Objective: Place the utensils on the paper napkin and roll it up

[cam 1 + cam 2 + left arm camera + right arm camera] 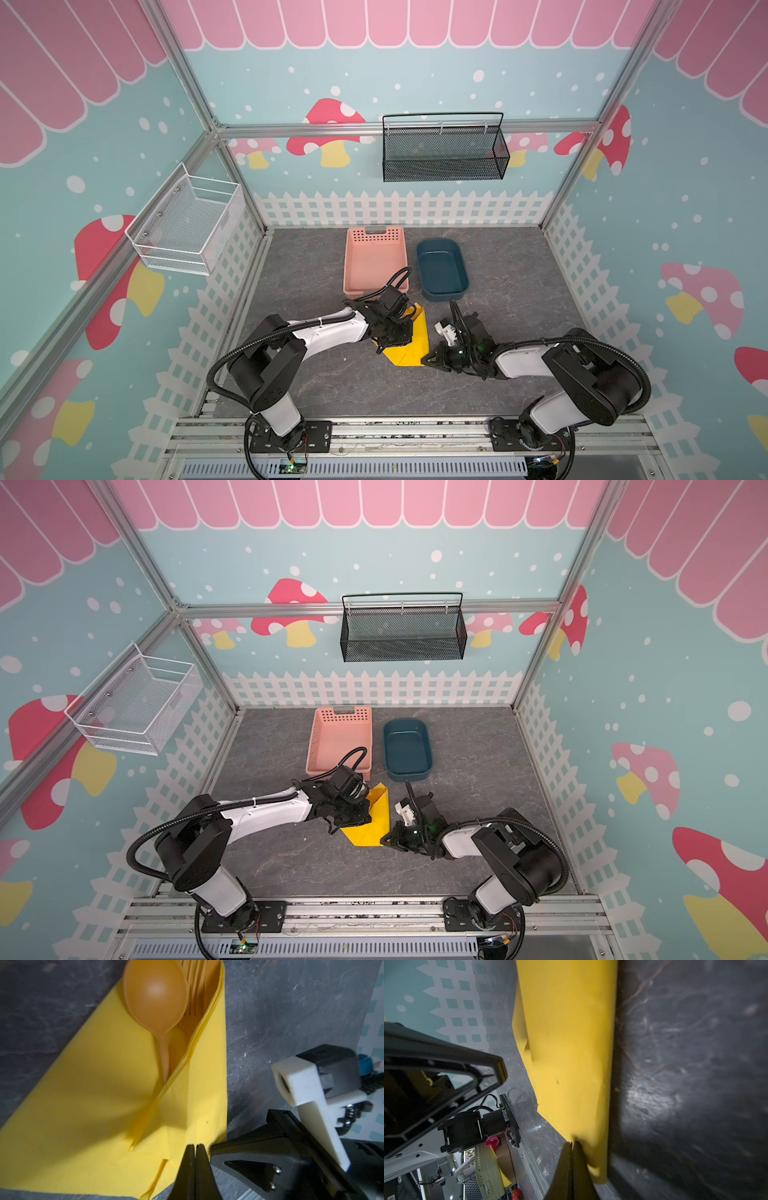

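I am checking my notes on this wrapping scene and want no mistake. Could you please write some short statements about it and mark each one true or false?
1. The spoon lies on the paper napkin. True.
2. The fork is in the pink basket. False: the basket looks empty, and the fork lies beside the spoon, partly under a fold of the napkin.
3. The left gripper and the right gripper are both shut. True; the right one seems to pinch the napkin's edge.
4. The napkin lies flat and fully open. False: one side is folded over the spoon's handle.
5. In both top views the blue tub stands right of the pink basket. True.
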